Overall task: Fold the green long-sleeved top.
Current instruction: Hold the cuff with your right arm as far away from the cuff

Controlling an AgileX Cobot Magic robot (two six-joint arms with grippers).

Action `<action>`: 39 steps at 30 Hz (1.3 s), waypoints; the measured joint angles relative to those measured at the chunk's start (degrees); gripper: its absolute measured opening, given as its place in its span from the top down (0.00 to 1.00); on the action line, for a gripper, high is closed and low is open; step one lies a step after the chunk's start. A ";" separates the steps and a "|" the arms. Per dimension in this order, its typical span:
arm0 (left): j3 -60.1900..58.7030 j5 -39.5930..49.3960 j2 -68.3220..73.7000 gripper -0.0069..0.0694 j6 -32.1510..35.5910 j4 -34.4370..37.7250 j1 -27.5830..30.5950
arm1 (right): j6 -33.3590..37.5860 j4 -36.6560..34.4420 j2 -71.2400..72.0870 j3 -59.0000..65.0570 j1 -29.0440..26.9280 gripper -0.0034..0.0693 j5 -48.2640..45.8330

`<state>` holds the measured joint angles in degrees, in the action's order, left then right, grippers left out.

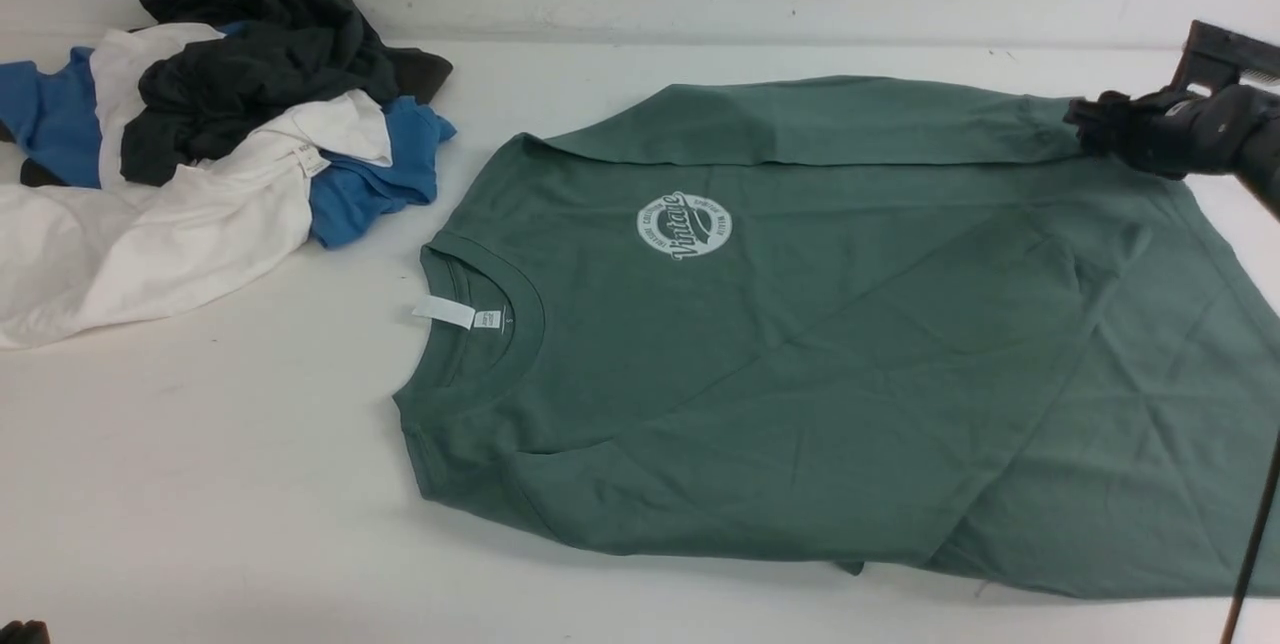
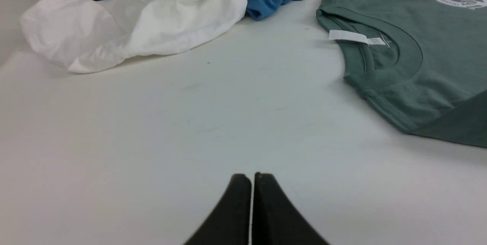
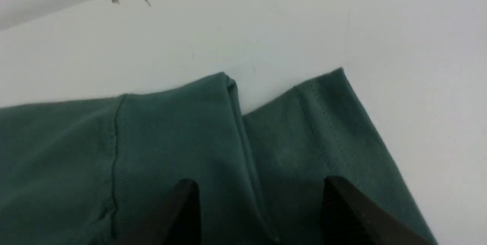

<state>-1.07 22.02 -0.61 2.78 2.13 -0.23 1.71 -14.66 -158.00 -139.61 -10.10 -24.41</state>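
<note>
Layout of the worktable, front and wrist views. The green long-sleeved top (image 1: 800, 354) lies flat on the white table (image 1: 250, 484), right of centre, its collar toward the robot's left and its hem running off the right edge of the front view. The round white logo (image 1: 684, 225) faces up on the chest; the white neck label (image 1: 445, 312) sticks out past the collar. The far sleeve (image 1: 820, 119) is folded lengthwise along the far edge of the body, its cuff ending at your right gripper (image 3: 260, 199). A darker layer of cloth crosses the near half of the body diagonally. Your right gripper sits over that far right corner, jaws wide apart; its two dark fingers (image 3: 182, 207) straddle the sleeve cuff and a hemmed corner lying side by side, clamping nothing. Whether the fingertips touch the cloth you cannot tell. Your left gripper (image 2: 251, 180) hangs over bare table near the robot, left of the collar and well apart from the top, jaws closed together on nothing. A pile of clothes (image 1: 200, 144), blue, white and dark grey, lies at the far left, near the top's far shoulder but apart from it.
</note>
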 joint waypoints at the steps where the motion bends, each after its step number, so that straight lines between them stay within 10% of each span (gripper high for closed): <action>1: 0.00 0.00 0.00 0.91 0.00 0.00 0.00 | 0.34 0.00 -0.25 -0.06 0.05 0.41 0.38; 18: 0.00 0.00 0.00 0.91 0.00 0.00 0.00 | 6.84 0.24 -1.41 -3.86 0.96 0.93 -2.06; 39: 0.00 0.00 0.00 0.91 0.00 0.00 0.00 | 5.10 10.79 -0.91 -14.03 1.03 0.95 -25.45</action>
<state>-1.07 22.02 -0.61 2.78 2.13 -0.23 6.81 -3.86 -158.90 -153.65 -9.08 -49.87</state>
